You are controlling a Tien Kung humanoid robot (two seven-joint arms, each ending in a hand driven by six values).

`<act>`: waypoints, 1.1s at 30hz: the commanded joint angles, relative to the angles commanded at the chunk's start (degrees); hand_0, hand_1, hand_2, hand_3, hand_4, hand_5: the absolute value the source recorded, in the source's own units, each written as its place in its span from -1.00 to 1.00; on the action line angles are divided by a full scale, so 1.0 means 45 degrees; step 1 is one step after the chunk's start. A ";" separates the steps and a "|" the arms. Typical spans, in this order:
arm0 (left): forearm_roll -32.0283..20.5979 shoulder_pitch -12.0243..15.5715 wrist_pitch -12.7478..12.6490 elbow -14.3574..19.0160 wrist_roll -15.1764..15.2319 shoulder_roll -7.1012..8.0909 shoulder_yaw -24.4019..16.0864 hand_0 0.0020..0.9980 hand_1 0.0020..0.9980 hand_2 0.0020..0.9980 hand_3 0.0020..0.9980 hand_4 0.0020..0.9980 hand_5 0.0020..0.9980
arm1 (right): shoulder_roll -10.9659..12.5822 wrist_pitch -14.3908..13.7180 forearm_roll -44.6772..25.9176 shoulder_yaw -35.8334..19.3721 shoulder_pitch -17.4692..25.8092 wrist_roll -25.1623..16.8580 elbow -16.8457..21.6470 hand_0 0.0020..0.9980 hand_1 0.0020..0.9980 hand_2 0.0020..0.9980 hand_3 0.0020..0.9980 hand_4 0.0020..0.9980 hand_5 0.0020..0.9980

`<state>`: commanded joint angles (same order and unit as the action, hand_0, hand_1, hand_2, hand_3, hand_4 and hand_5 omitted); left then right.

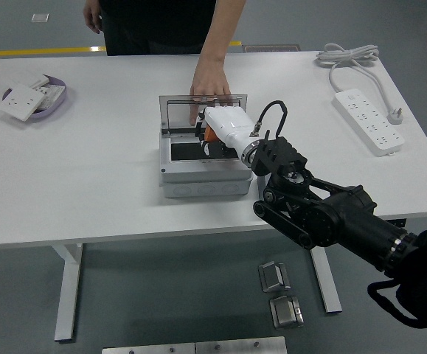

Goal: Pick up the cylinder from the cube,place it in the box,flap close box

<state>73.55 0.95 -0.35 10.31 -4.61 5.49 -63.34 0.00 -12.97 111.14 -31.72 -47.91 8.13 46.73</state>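
The grey box [198, 177] stands mid-table with its clear lid [180, 112] swung up at the back. A person's hand [209, 82] rests on the lid's top edge. My right hand [210, 131] reaches in from the lower right and hovers over the box's opening. It is shut on the orange cylinder [209, 136], of which only a sliver shows under the white palm. My black forearm [309, 206] covers the spot to the right of the box where the grey cube stands, so the cube is hidden. My left arm is out of view.
A white power strip [372, 122] with its coiled cable [346, 55] lies at the right back. A purple dish [54, 99] holding white switch plates sits at the far left. The person stands at the far edge.
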 joint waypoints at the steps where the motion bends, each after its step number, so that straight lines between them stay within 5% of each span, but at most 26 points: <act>1: 0.0003 -0.0006 0.0001 0.0000 0.0000 0.0006 0.0004 0.20 0.24 0.15 0.22 0.34 -0.40 | 0.0000 0.0060 -0.0022 0.0038 -0.0032 -0.0128 -0.0016 -1.00 -0.65 -0.31 -0.42 -1.00 -1.00; 2: 0.0007 -0.0011 0.0003 0.0000 -0.0001 0.0012 0.0009 0.20 0.25 0.15 0.22 0.34 -0.40 | 0.0000 0.0129 -0.0004 0.0078 -0.0063 -0.0245 -0.0002 -0.73 -0.50 -0.27 -0.32 -0.96 -1.00; 6: 0.0022 -0.0023 0.0004 0.0000 -0.0008 0.0028 0.0013 0.20 0.25 0.15 0.22 0.34 -0.40 | 0.0000 0.0227 0.0002 0.0274 -0.0176 -0.0546 0.0118 -0.73 -0.50 -0.27 -0.32 -0.96 -1.00; 7: 0.0030 -0.0026 0.0005 0.0000 -0.0012 0.0030 0.0017 0.20 0.24 0.15 0.22 0.34 -0.40 | 0.0000 0.0223 0.0007 0.0318 -0.0201 -0.0574 0.0129 0.19 0.13 0.10 0.23 0.01 -1.00; 13: 0.0039 -0.0046 0.0013 0.0000 -0.0009 0.0040 0.0038 0.20 0.24 0.15 0.22 0.34 -0.40 | 0.0000 0.0179 0.0024 0.0376 -0.0255 -0.0643 0.0053 0.19 0.13 0.10 0.23 0.01 -1.00; 14: 0.0038 -0.0045 0.0012 0.0000 -0.0007 0.0043 0.0040 0.20 0.24 0.15 0.22 0.34 -0.40 | 0.0000 0.0168 0.0026 0.0371 -0.0252 -0.0646 0.0030 0.45 0.35 0.32 0.39 -0.10 -0.66; 33: 0.0059 -0.0086 0.0005 0.0000 0.0016 0.0057 0.0067 0.19 0.24 0.14 0.22 0.34 -0.39 | 0.0000 -0.0117 -0.0180 0.0388 -0.0116 -0.0830 -0.0269 0.56 0.34 0.33 0.40 0.09 -0.52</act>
<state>73.81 0.57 -0.32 10.31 -4.53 5.74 -63.03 0.00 -13.50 110.33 -29.98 -48.43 4.40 45.52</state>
